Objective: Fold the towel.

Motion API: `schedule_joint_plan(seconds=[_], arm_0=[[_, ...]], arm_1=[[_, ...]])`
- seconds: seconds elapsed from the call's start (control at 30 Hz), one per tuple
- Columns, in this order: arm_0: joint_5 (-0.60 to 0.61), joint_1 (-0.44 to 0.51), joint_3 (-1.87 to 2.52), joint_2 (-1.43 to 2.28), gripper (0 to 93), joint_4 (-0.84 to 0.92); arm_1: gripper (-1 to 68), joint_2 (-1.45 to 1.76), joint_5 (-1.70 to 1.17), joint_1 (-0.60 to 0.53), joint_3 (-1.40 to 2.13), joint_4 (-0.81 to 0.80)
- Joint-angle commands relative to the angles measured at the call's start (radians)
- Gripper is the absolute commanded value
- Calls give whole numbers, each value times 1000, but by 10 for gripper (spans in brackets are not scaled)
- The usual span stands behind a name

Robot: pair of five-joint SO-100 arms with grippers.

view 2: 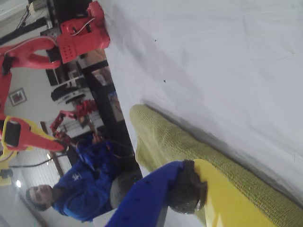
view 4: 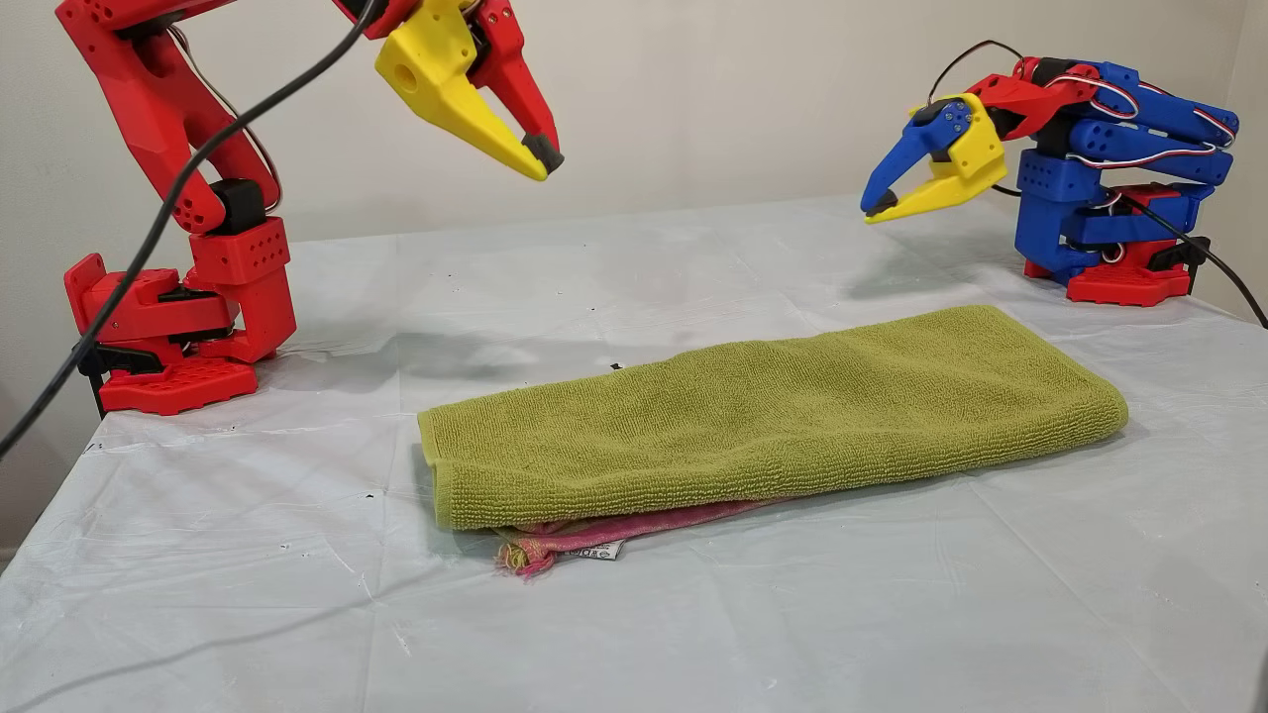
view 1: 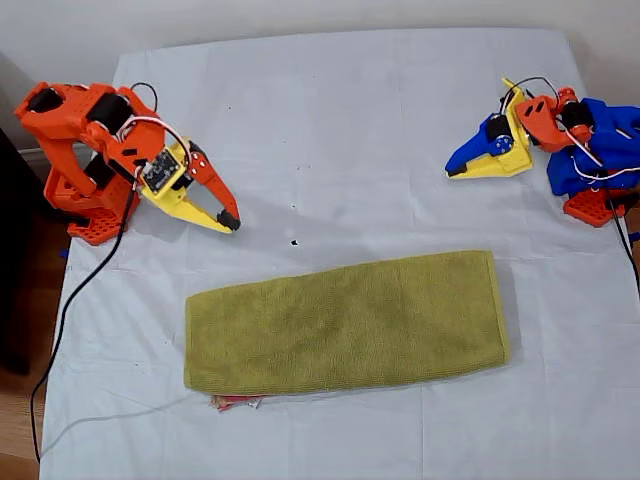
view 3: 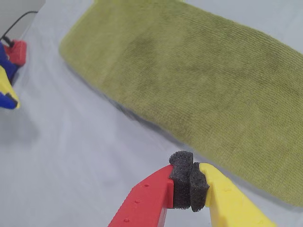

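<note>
The towel lies folded into a long olive-green strip on the tablecloth, toward the front in the exterior view. A pink-red hem and a small white tag peek out under its front edge. My first gripper, blue and yellow, hangs shut above the cloth at the exterior view's right, behind the towel's end; its pads hold nothing. At the exterior view's left my second gripper, red and yellow, hovers shut and empty behind the other end, clear of the towel, pads pressed together.
A white tablecloth covers the table. The red arm base and blue arm base stand at opposite back corners in the other view. A black cable trails off the exterior view's left edge. A person in blue sits beyond the table.
</note>
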Motion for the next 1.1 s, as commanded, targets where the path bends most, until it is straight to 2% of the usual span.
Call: schedule_joint_plan(seconds=[0.0, 0.2, 0.3, 0.37, 0.43, 0.5, 0.6, 0.77, 0.93, 1.07], arm_0=[[34, -25, -150, -2, 0, -2], [95, -32, -276, -103, 0, -41], [120, -14, -330, -143, 0, -64], [130, 0, -354, -167, 0, -71], [129, 8, -357, -176, 0, -72], [135, 17, -356, -178, 0, -81], [138, 21, -342, -173, 0, -83], [127, 31, -278, -130, 0, -97], [124, 31, -222, -91, 0, -121], [124, 31, -213, -89, 0, -126]], arm_1=[[2, 224, 77, 3, 210, 6], [2, 189, 255, -135, 210, 0], [1, 224, 273, -109, 210, 28], [1, 224, 279, -78, 190, 124], [1, 224, 273, -83, 186, 141], [1, 224, 178, -107, 184, 115], [1, 222, -176, -216, 153, 160], [1, 222, -170, -150, 126, 258], [1, 222, -118, -158, 89, 407], [1, 222, -163, -147, 89, 397]])
